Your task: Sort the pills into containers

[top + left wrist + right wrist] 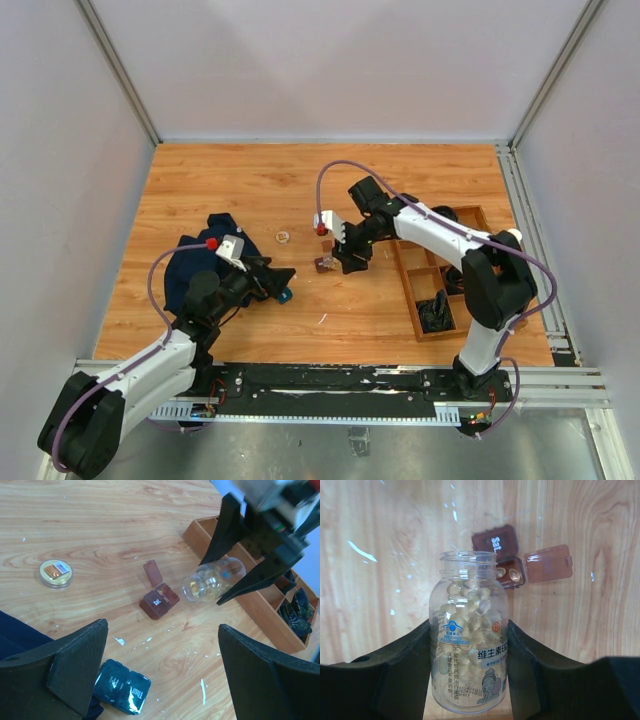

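One brown container [159, 602], teal pillbox [122, 692], gold lid [56, 572]

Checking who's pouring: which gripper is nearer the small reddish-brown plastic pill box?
Right. The right gripper, holding a clear pill bottle, hovers beside the box; the open left gripper sits farther away, leftward.

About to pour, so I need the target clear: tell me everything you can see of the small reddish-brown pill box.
The reddish-brown pill box is small, translucent plastic, with two compartments. One lid is shut, with white lettering; the other lid is flipped open, showing a few pale pills. It lies flat on the table, just ahead of the bottle mouth.
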Controlling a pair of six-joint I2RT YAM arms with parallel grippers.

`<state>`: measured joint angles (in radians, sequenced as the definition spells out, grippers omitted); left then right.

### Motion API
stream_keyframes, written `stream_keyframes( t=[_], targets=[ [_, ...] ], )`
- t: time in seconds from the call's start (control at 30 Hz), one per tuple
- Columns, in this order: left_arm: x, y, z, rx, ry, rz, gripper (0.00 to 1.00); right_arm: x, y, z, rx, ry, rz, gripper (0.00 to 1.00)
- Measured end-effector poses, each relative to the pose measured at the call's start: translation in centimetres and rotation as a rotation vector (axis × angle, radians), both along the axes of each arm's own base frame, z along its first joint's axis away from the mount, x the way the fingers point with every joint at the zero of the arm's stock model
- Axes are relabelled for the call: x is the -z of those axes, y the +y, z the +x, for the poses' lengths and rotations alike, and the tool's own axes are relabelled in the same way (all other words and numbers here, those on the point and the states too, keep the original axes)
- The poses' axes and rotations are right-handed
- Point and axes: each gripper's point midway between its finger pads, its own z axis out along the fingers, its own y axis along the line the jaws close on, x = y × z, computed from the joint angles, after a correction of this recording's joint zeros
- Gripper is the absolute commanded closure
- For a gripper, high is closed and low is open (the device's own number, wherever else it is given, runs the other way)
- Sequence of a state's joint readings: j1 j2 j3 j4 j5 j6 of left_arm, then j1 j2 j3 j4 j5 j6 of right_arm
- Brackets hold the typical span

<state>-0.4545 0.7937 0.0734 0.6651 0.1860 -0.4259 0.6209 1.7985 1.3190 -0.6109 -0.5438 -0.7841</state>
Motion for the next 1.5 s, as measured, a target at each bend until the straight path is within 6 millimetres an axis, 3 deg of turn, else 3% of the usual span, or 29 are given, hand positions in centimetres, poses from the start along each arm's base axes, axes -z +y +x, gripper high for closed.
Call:
stream_keyframes(
  t=[0.13, 0.37, 0.6, 0.67, 0.8, 1.0, 1.27, 1.5],
  targets=[
    [-0.3, -0.5, 0.0, 0.020, 0.036, -0.018, 0.05, -3.4, 0.6, -0.9, 0.017, 0.061, 0.168, 0.97],
    [-0.9, -1.6, 1.6, 0.003, 0.170, -0.051, 0.08, -12.0, 0.6, -2.3, 0.055, 0.060, 0.514, 0.95],
    [0.5, -1.4, 5.5, -0.134, 0.360, 0.030, 0.17, -19.1, -0.2, -2.4, 0.155, -0.020, 0.775, 0.94],
    [0.8, -0.9, 6.7, -0.182, 0.392, 0.075, 0.22, -20.3, -0.4, -2.4, 0.175, -0.025, 0.833, 0.94],
    [1.8, 0.0, 8.9, -0.263, 0.433, 0.193, 0.26, -20.2, -1.2, -3.1, 0.215, -0.014, 0.900, 0.94],
    [4.3, 1.2, 11.6, -0.330, 0.490, 0.390, 0.24, -20.2, -2.5, -2.4, 0.269, -0.010, 0.941, 0.94],
    [9.2, 1.9, 12.9, -0.312, 0.578, 0.610, 0.25, -20.8, -2.6, -2.7, 0.245, -0.011, 0.967, 0.94],
    [11.1, 2.1, 13.7, -0.304, 0.608, 0.686, 0.36, -20.6, -2.5, -2.8, 0.234, 0.008, 0.964, 0.94]
  ],
)
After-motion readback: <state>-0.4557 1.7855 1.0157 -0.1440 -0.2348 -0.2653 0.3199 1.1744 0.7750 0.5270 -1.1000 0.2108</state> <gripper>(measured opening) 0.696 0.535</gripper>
